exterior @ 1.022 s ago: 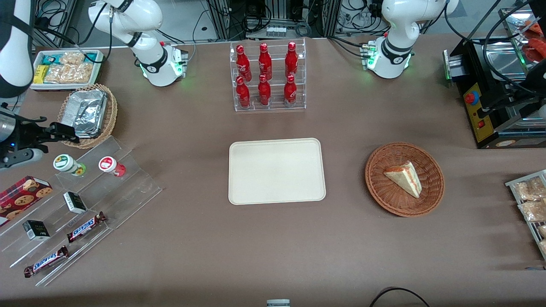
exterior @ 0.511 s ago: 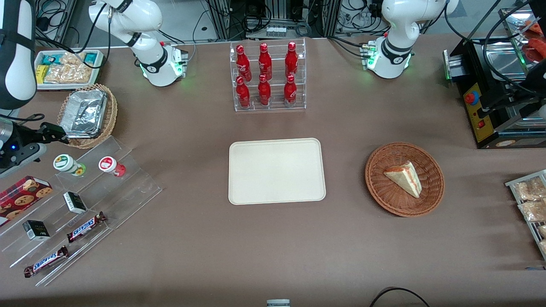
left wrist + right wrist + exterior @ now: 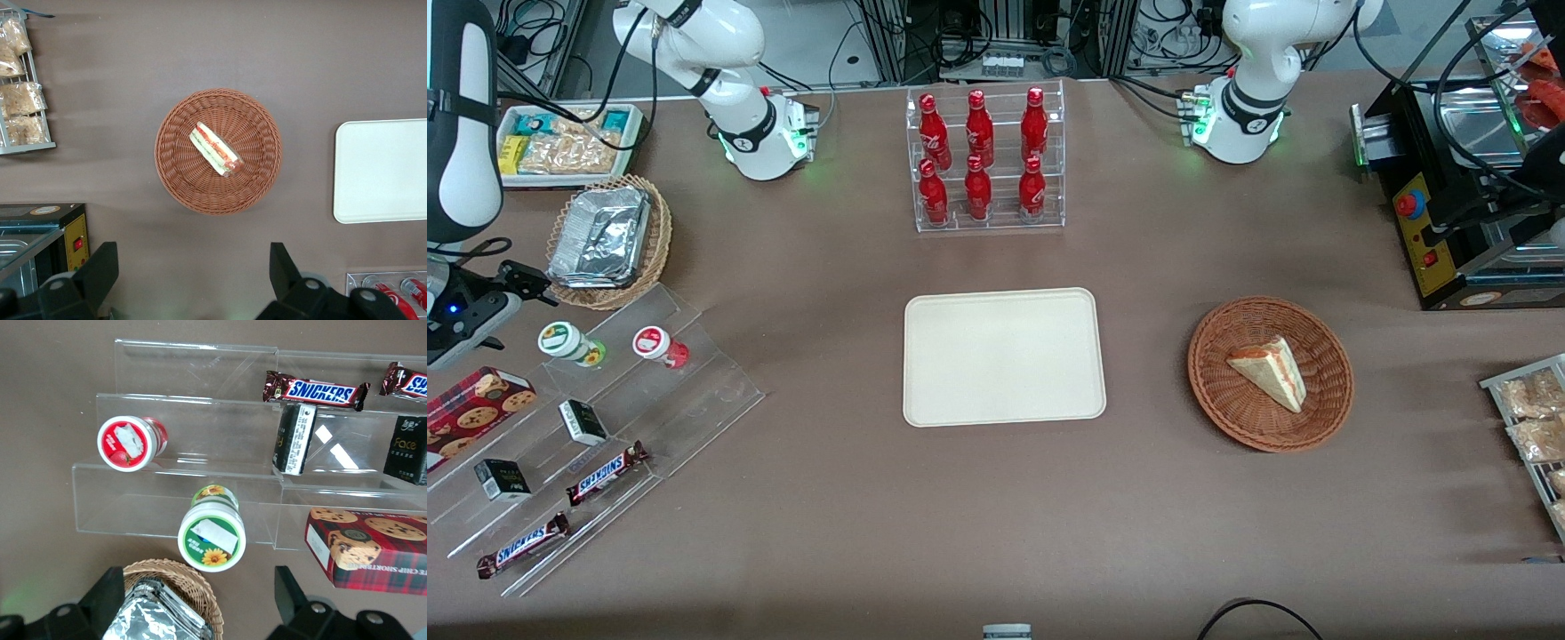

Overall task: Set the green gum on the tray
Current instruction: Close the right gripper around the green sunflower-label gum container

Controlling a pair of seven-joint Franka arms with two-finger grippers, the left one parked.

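The green gum [image 3: 569, 343] [image 3: 212, 533] stands on the top step of a clear acrylic stand [image 3: 694, 391], with its white lid and green label facing up. Beside it stands a red-lidded canister [image 3: 660, 346] [image 3: 127, 443]. My right gripper [image 3: 527, 283] [image 3: 200, 597] hovers open and holds nothing. It is a little farther from the front camera than the green gum, next to the foil basket, and does not touch the gum. The cream tray [image 3: 1003, 356] [image 3: 380, 170] lies bare at the table's middle.
A wicker basket of foil [image 3: 605, 240] [image 3: 167, 607] sits under the gripper's span. The stand's lower steps carry Snickers bars [image 3: 605, 473] and black boxes [image 3: 583, 421], and the top step a cookie box [image 3: 471, 404]. A cola bottle rack [image 3: 985, 160], a sandwich basket [image 3: 1270, 373] and a white snack bin [image 3: 565, 142] are also on the table.
The gripper has come down and moved sideways, still next to the foil basket. The canisters and the tray have not moved.
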